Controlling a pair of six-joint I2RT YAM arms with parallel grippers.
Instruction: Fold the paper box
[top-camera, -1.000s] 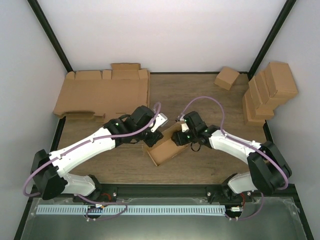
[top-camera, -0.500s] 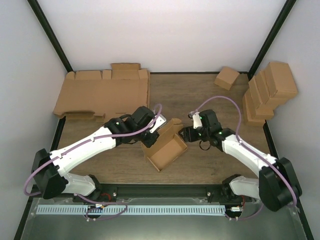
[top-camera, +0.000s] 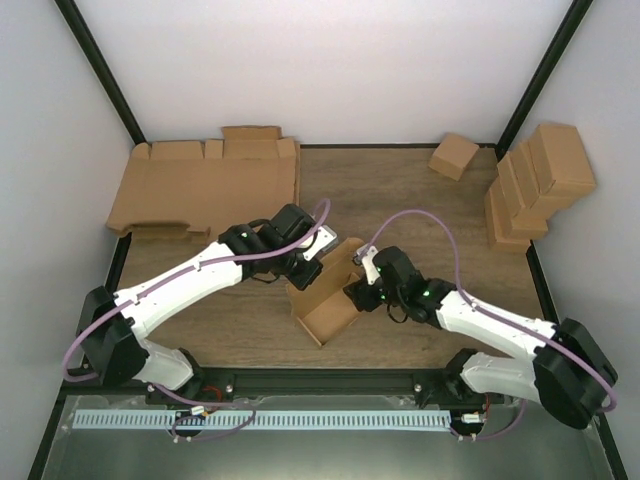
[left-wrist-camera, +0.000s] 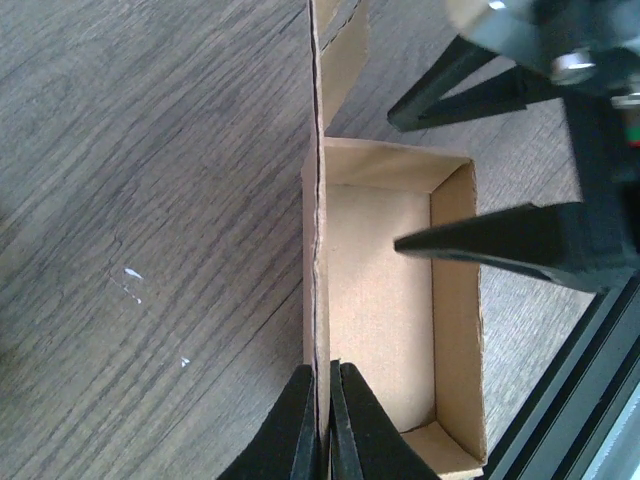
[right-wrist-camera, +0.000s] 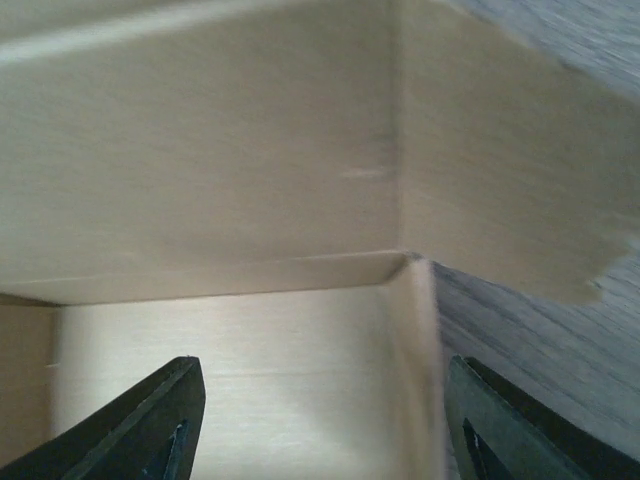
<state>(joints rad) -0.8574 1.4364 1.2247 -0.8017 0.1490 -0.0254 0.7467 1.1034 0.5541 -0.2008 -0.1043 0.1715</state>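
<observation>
We find the paper box (top-camera: 335, 308) near the middle of the table (top-camera: 420, 200), between the 2 arms, standing as an open tray with its walls up. The left gripper (top-camera: 312, 262) is clamped tight on the top edge of 1 long wall (left-wrist-camera: 318, 250). The right gripper (top-camera: 358, 288) holds nothing: its jaws are spread, with 1 finger (left-wrist-camera: 480, 245) reaching over the tray's floor and the other outside the box.

We judge the main risk to be the thin pinch on the left. If the right arm pushes or closes against a wall, the box may pivot about that single grip, and the wall may buckle or tear along its crease. A flap pressed from the wrong side could also fold off its line or spring back, since only 1 side is held.

The top view gives us both arms and where the box lies, but hides how either gripper meets the cardboard. The left wrist view shows the wall caught between the closed fingers and the right finger inside. The right wrist view shows the inner corner and a flap (right-wrist-camera: 500, 150) rising beside it, though blurred
</observation>
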